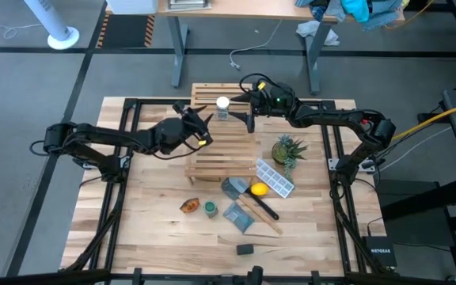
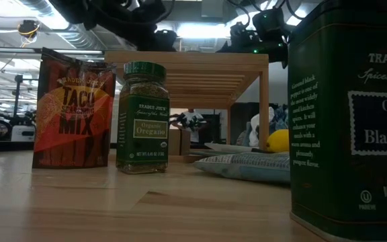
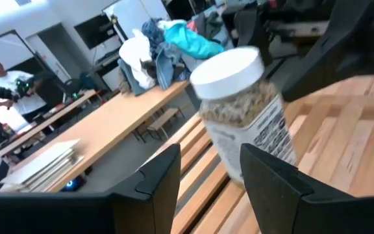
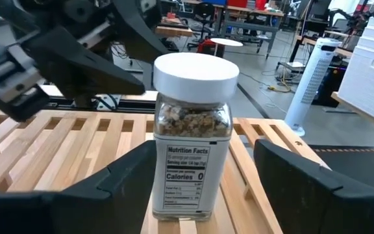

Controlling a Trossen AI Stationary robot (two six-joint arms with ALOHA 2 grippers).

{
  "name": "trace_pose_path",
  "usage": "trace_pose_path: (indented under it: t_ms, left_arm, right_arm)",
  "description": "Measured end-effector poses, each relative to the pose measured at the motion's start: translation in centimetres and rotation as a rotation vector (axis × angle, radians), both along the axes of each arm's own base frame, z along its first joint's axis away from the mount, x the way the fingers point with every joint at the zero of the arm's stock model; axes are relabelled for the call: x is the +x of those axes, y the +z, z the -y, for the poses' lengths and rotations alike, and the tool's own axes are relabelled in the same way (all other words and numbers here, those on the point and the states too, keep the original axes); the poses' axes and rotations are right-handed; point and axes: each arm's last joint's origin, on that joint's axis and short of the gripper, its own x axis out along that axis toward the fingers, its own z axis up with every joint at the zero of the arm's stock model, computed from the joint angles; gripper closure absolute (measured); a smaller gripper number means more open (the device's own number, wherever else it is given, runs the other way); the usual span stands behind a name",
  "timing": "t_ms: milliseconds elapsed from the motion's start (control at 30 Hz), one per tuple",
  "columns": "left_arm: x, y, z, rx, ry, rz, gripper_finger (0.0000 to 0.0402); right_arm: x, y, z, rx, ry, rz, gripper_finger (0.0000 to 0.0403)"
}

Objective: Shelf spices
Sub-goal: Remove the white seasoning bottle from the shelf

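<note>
White-capped spice bottle (image 1: pixel 222 108) is seen upright on the slatted wooden shelf (image 1: pixel 226 146), toward its 12 o'clock edge.
The right pincer (image 1: pixel 251 112) is held released, fingers apart either side of the bottle; the left pincer (image 1: pixel 205 129), at the bottle's 8 o'clock, is likewise parted, gripping nothing.

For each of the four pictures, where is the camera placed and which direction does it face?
High: above, facing straight down; both arms, shelf.
Low: at tabletop height, facing level across; oregano jar, taco mix packet, black tin.
Left wrist: past the left end effector at the white-capped bottle.
Right wrist: past the right end effector at that bottle.
Shared: both wrists and high show the bottle.
</note>
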Motion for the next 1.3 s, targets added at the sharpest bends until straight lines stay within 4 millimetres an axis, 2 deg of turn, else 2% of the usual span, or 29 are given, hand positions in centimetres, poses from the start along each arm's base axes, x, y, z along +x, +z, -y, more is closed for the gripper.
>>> trace_pose_path:
  t_ms: [233,433,600,767,1300]
  left_arm:
    - [-0.1,-0.1,-0.5,0.007,0.015,-0.022,0.0247]
    - [-0.3,-0.1,-2.1,-0.059,-0.086,0.036,0.0247]
    - [-0.6,-0.1,-3.1,-0.089,-0.082,0.069,0.0247]
    - [-0.4,0.0,-2.9,-0.104,-0.157,0.081,0.0247]
    - [-0.3,0.0,-2.8,-0.121,-0.200,0.102,0.0247]
  right_arm:
    - [0.0,0.1,0.0,-0.002,0.000,0.005,0.0139]
    - [0.0,0.1,-0.1,-0.001,0.031,0.011,0.0139]
    - [0.1,0.2,-0.3,0.002,0.088,0.018,0.0139]
    - [0.3,0.2,-0.6,-0.011,0.055,0.021,0.0139]
    - [0.4,0.6,-0.6,-0.038,0.023,0.054,0.0139]
